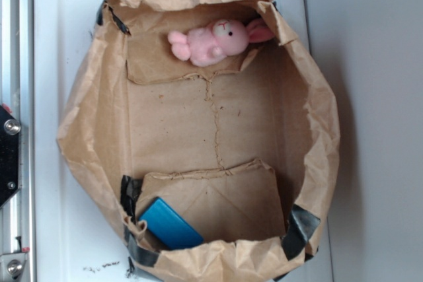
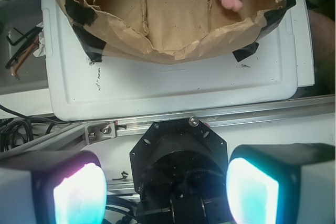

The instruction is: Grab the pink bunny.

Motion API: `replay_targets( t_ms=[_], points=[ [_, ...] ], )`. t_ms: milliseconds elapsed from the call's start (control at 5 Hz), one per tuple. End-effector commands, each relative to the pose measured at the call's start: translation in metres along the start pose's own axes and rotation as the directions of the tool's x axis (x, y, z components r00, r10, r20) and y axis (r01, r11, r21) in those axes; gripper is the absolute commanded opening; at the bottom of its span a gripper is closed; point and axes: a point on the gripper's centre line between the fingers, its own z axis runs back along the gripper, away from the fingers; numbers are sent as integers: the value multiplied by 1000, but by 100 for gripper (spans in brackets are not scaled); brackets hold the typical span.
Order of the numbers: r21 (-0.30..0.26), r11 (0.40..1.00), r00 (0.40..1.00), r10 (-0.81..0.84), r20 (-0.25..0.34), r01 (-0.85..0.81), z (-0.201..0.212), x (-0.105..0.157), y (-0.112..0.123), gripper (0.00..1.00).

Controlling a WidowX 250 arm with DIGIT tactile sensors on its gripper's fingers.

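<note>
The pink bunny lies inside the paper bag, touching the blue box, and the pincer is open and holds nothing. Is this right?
Not quite. The pink bunny lies inside the paper bag, but apart from the blue box, at the opposite end, as the exterior view shows. The pincer is open and holds nothing.

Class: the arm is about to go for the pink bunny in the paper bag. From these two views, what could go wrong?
1. The pink bunny lies tucked against the paper bag's crumpled wall, on a folded flap; the fingers may snag paper.
2. The open gripper is outside the bag and must clear its rim.
3. The blue box is a possible wrong target.
</note>
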Motion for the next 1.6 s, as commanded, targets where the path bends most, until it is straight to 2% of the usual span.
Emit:
replay_targets(
  t_ms=[0,200,400,800,1200,1400],
  points=[
    [0,1000,1000,0,0,0,0,0,0,100],
    [25,999,999,-39,22,39,3,32,9,100],
    [31,997,996,-76,45,75,1,52,14,100],
    [20,985,984,-175,40,174,-32,97,32,100],
    [124,984,991,-130,35,125,-76,127,50,100],
    [152,987,997,-65,46,57,-97,130,59,100]
  ],
)
